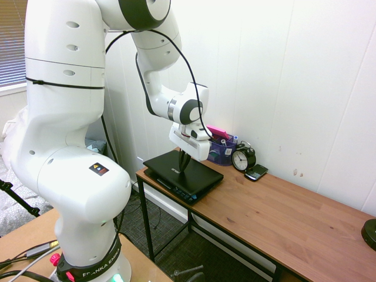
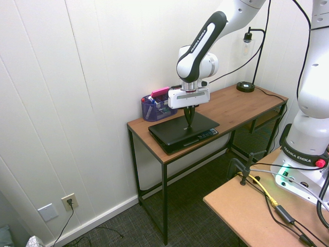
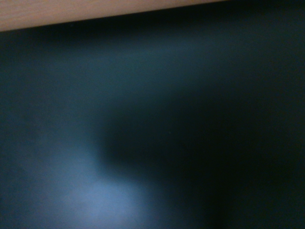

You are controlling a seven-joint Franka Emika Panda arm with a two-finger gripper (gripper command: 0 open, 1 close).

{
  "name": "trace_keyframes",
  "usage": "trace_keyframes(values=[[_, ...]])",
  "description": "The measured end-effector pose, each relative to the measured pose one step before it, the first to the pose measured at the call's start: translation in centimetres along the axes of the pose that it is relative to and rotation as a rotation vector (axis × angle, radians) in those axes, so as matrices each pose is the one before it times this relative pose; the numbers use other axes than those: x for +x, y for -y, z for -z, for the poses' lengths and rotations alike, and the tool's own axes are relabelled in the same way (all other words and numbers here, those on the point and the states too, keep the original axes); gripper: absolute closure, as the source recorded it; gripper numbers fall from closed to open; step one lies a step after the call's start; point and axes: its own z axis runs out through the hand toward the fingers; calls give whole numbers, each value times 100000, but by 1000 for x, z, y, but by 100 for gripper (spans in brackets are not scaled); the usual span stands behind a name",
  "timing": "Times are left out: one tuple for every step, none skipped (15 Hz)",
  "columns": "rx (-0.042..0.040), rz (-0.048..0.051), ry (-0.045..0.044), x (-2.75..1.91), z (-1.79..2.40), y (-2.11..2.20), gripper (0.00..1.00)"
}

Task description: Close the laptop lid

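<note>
The laptop lid lies nearly flat on the keyboard base, its matte black outer face up. A thin strip of the base with the blue-white sticker shows along the front edge. My gripper points straight down with its fingers shut together, tips pressing on the lid's outer face near its middle. The wrist view is filled by the blurred dark lid, with a strip of wooden desk along one edge.
The laptop sits at one end of a narrow wooden desk against a white panelled wall. Behind it stand a blue organiser box, a black alarm clock and a small phone. A lamp base sits at the far end.
</note>
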Motion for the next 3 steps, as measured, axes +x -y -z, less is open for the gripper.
trace_keyframes(values=[[76,110,9,51,12,-13,100],[11,68,-5,9,2,-2,100],[48,147,-38,-27,2,17,100]])
